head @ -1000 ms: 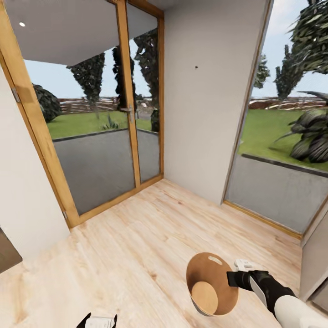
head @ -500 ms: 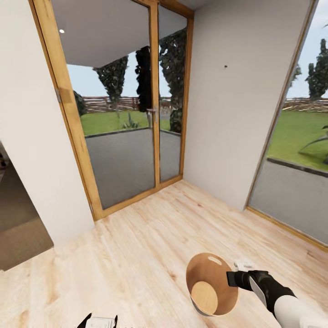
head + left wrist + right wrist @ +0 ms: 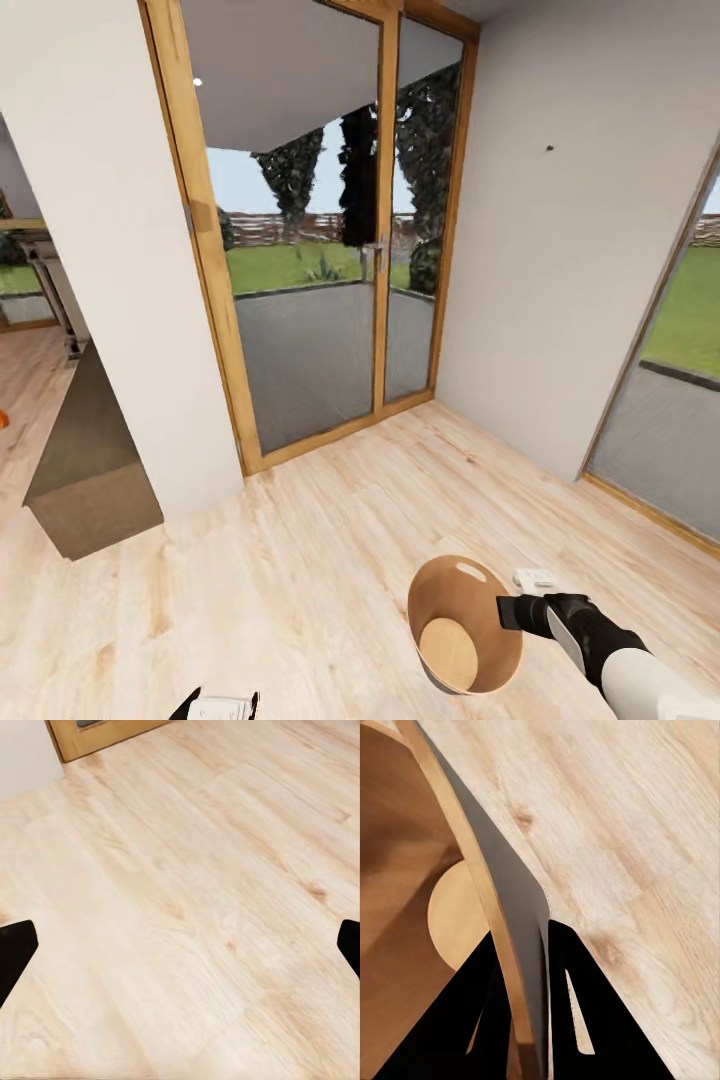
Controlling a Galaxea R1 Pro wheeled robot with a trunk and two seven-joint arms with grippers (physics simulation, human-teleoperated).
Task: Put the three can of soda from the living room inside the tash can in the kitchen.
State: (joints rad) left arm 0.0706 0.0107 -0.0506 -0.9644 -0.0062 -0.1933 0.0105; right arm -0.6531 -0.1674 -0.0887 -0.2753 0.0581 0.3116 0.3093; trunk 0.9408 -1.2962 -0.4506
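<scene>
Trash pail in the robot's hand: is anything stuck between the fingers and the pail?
No. The right gripper pinches the tash can straight on its wall, one finger inside and one outside, with nothing visible between. The pail looks empty. The left gripper is open over bare wooden floor.

Bright, even daylight fills the head view, coming in through the glass doors [image 3: 330, 250] — the white walls [image 3: 540, 230] and pale wood floor [image 3: 300, 560] carry only faint, soft shadows and no glare. Straight frames lean and bow toward the edges, a wide-lens distortion. Both wrist views are sharp and evenly lit — the floor grain reads clearly.
</scene>
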